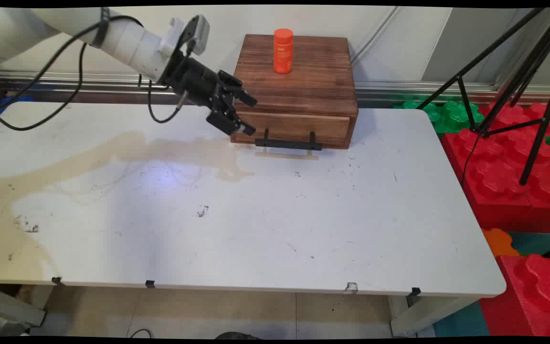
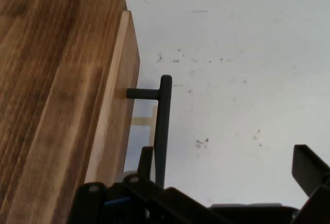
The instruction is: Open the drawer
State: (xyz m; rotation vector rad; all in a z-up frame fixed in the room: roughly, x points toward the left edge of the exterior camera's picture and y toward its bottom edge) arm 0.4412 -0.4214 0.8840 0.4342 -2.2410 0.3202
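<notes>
Grainy dark-stained wooden drawer box (image 1: 299,86); matt black handle (image 1: 288,144); smooth orange plastic bottle (image 1: 283,50); stained, scuffed white table (image 1: 275,224).

A glossy white, rounded tubular arm (image 1: 127,40) ends in a matte black two-finger gripper (image 1: 248,114) of angular linkages, with loose black cables (image 1: 46,71) looping along it and a small grey camera module (image 1: 197,32) at the wrist.

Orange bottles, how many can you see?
1. The orange bottle stands upright on top of the wooden drawer box at the table's far side. More could be hidden inside the drawer.
</notes>
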